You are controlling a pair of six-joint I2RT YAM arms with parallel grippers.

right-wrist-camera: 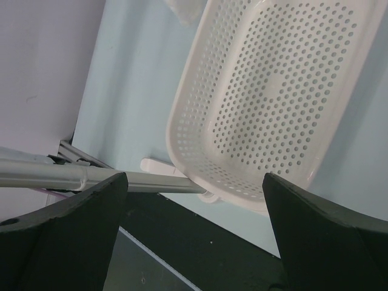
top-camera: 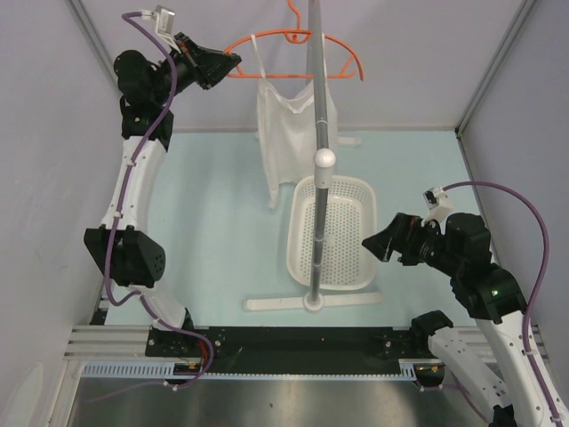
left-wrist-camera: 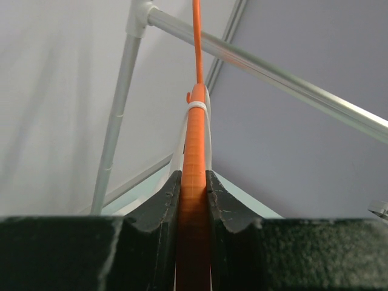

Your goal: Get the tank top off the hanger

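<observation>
High at the far left, the left gripper is clamped on the left end of the hanger; the left wrist view shows its jaws closed down to the width of the orange rod. Below the hanger, the tank top hangs limp by its straps, partly behind the pole and above the far end of the basket. Low on the right, the right gripper hovers just beside the basket's right rim, jaws wide apart and holding nothing.
</observation>
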